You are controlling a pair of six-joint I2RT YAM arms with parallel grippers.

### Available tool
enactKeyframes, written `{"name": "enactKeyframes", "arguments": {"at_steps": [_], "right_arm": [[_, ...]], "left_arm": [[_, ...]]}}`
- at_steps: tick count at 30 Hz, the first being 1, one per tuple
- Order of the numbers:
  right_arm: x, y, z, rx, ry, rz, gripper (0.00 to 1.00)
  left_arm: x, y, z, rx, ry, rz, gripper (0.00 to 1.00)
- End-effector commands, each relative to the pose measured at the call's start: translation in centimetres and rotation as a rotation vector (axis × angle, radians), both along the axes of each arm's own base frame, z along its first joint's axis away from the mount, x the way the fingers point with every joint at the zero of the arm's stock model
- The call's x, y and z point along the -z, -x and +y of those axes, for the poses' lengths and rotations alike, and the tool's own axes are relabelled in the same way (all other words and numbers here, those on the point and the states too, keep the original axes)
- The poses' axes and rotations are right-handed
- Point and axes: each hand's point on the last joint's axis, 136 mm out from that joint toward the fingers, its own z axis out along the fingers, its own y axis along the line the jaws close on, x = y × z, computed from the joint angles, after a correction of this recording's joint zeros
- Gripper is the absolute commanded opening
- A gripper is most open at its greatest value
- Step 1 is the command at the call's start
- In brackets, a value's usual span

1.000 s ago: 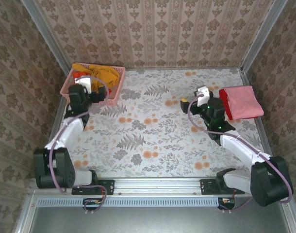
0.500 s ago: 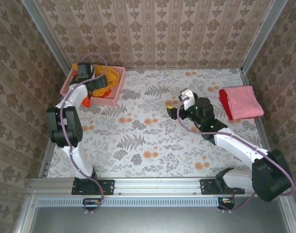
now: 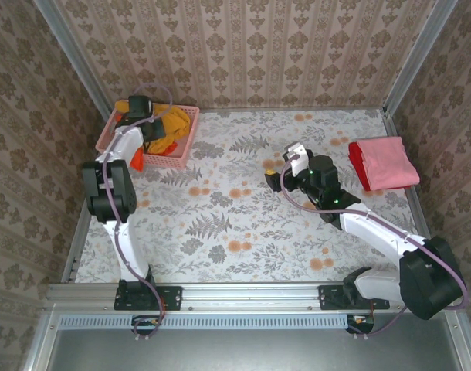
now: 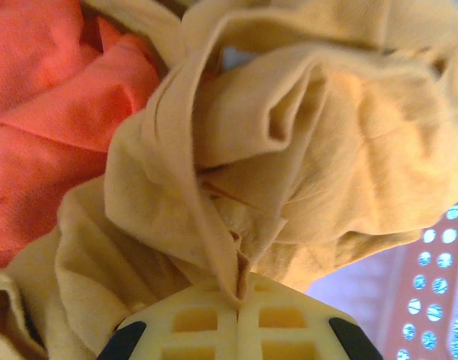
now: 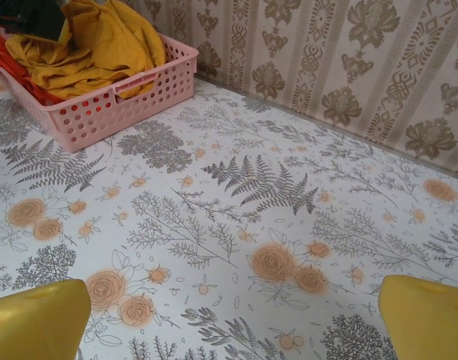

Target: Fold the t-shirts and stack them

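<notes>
Over at the far left corner of the table (image 3: 243, 224), the left gripper (image 3: 147, 127) reaches down into the pink basket (image 3: 164, 161). Its wrist view shows the two pale fingers (image 4: 191, 322) pressed together with a fold of the yellow t-shirt (image 4: 311, 150) pinched in the seam between them, so it is clenched on that cloth. The shirt bunches up in loose folds right above the fingertips, and the orange-red t-shirt (image 4: 41, 112) lies crumpled just beside it, to the upper left. A bit of the basket's holed wall (image 4: 439, 285) shows at the lower right.

From above, the yellow t-shirt (image 3: 175, 122) is heaped in the basket, and a bit of the orange-red t-shirt (image 3: 136, 160) hangs over the near rim.

The right gripper (image 3: 276, 171) hovers above the middle of the table, released – its yellow fingers (image 5: 37, 322) stand wide apart at the lower corners of the wrist view, with nothing between them but the flowered table top (image 5: 236, 225). Further off in that view, the basket (image 5: 116, 105) sits near the wall with the yellow t-shirt (image 5: 101, 45) spilling over its rim.

At the far right of the table lies a folded pink t-shirt (image 3: 388, 162), on top of a red one (image 3: 358, 164) whose edge peeks out on the left – well apart from both grippers.
</notes>
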Motion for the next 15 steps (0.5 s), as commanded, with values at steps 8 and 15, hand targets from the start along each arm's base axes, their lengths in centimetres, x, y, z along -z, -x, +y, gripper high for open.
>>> {"name": "enactKeyframes", "arguments": {"at_steps": [8,15], "right_arm": [[-1.0,0.6,0.6,-0.024,-0.038,0.002,1.0],[-1.9,0.9,1.4,-0.056,-0.1,-0.01,1.0]], "left_arm": [[-20.1,3.1,-3.7,0.119,-0.085,-0.456,0.0],[-33.2,9.7,-8.5,0.256,-0.089,-0.748,0.0]]}}
